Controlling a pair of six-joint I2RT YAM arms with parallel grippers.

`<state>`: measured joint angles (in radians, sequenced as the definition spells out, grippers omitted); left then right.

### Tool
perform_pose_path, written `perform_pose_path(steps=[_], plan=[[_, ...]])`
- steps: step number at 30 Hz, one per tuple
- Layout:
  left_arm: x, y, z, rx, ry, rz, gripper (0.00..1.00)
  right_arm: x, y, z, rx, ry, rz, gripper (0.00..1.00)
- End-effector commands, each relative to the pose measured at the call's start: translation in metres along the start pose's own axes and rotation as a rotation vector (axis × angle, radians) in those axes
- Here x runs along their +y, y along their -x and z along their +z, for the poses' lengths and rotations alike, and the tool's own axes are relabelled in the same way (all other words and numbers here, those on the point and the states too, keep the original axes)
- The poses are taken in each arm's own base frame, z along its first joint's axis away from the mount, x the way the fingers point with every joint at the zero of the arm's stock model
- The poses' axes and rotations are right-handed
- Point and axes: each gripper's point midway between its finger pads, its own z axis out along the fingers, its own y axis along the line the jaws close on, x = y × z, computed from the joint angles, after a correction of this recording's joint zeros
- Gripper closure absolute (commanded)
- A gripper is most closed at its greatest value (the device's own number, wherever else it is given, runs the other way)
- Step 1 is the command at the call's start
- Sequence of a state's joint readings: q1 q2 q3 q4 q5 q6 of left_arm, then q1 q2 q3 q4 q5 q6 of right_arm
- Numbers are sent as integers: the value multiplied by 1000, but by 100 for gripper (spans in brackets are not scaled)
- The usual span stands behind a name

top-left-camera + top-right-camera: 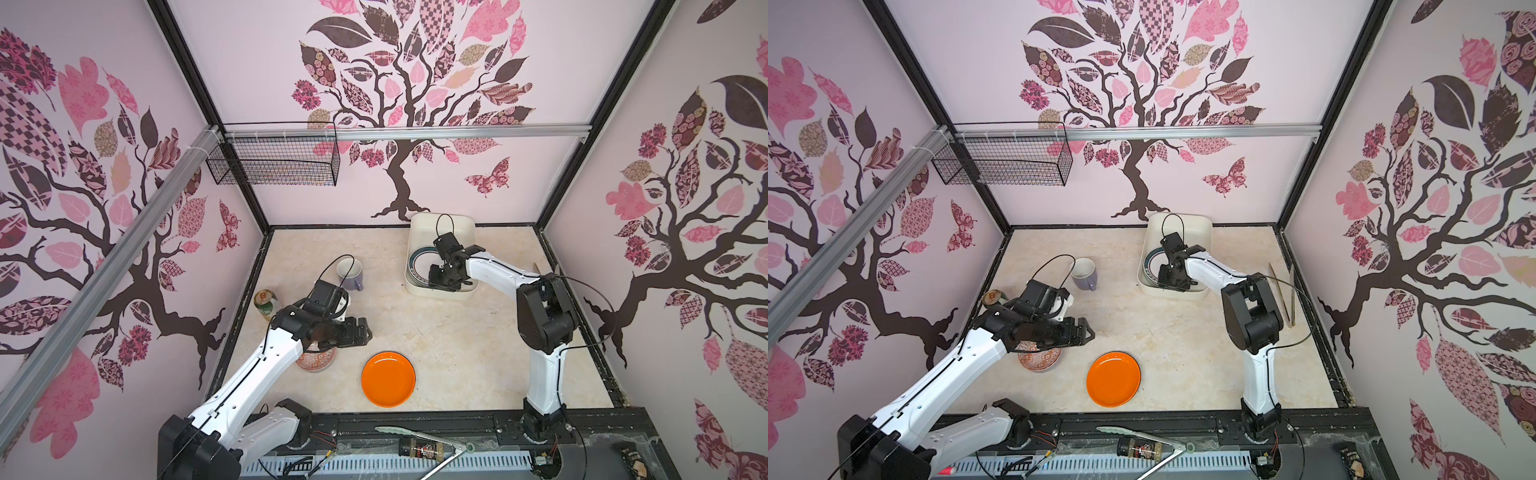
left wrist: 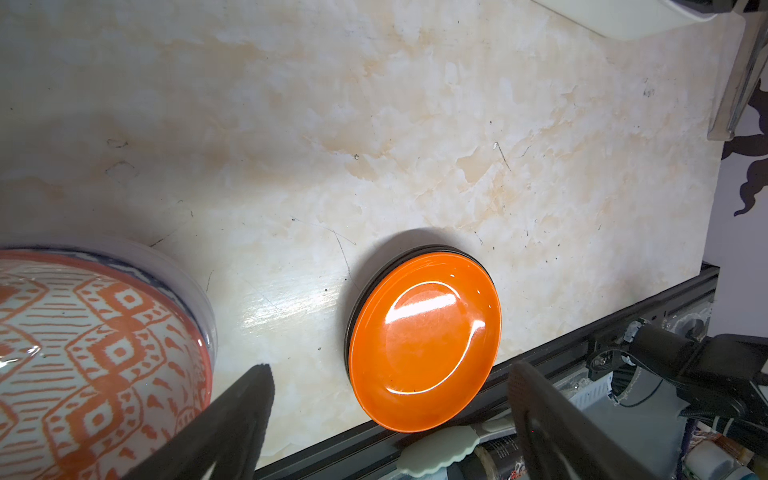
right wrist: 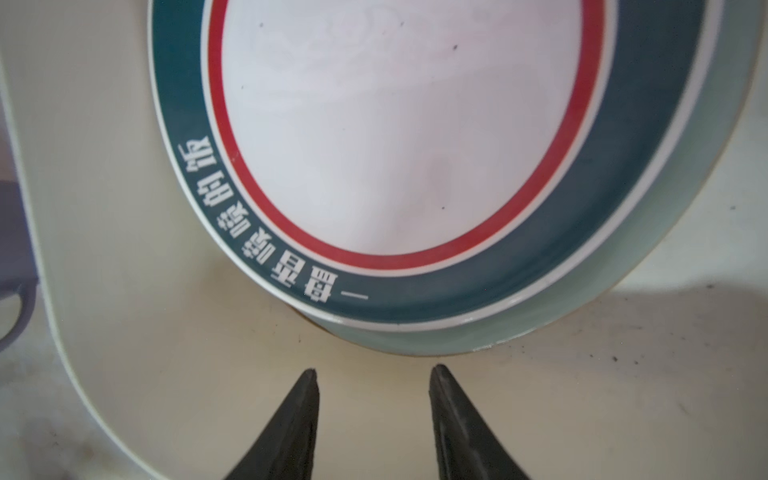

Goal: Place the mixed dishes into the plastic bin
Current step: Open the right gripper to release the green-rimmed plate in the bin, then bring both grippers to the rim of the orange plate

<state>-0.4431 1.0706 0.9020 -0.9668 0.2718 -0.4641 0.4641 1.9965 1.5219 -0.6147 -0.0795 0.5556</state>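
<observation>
Right wrist view: right gripper (image 3: pixel 374 370) parted, empty, by teal-rimmed plate (image 3: pixel 399 124) in plastic bin (image 3: pixel 124 249); release looks done. Left gripper (image 2: pixel 388 368) wide apart; next, pinch orange plate (image 2: pixel 424 353) rim

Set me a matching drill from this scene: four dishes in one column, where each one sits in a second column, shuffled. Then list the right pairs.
Things:
1. orange plate
2. lavender mug
3. red-patterned bowl
4. teal-rimmed plate

Places:
a. inside the plastic bin
b. partly hidden under the left arm in both top views
c. flat on the table, nearest its front edge
d. upright on the table, left of the bin in both top views

Pairs: 1-c, 2-d, 3-b, 4-a
</observation>
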Motion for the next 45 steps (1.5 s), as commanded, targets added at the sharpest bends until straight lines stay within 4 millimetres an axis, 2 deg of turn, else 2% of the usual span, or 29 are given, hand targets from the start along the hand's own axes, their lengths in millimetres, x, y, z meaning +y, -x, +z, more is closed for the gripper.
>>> perform_pose_path(steps=[1, 5, 14, 16, 21, 23, 25, 29, 31, 34, 39, 41, 45], plan=[[1, -9, 2, 18, -12, 15, 7, 0, -36, -17, 64, -33, 18, 53], [-1, -9, 4, 28, -25, 18, 7, 1, -52, -28, 57, -35, 19, 54], [-2, -12, 14, 86, -26, 25, 7, -20, -77, -53, 37, -50, 14, 53], [0, -13, 16, 95, -20, 18, 7, -16, -76, -65, 20, -21, 13, 53], [11, -18, 19, 112, 34, -27, 8, 8, -75, -118, -51, 66, -27, 51], [16, -19, 21, 117, 59, -49, 8, 19, -87, -135, -51, 91, -61, 51], [20, -22, 24, 136, 80, -74, 10, 28, -107, -141, -31, 99, -98, 51], [25, -27, 28, 166, 107, -107, 12, 47, -159, -132, 41, 138, -158, 51], [24, -31, 32, 182, 106, -116, 13, 52, -188, -117, 86, 151, -184, 51], [21, -40, 38, 213, 120, -120, 15, 55, -221, -96, 151, 157, -204, 52], [20, -69, 48, 245, 143, -156, 22, 51, -253, -72, 215, 148, -232, 53], [23, -79, 48, 240, 168, -150, 24, 47, -259, -67, 224, 143, -238, 53], [24, -87, 44, 201, 202, -142, 30, 39, -266, -63, 241, 145, -244, 53]])
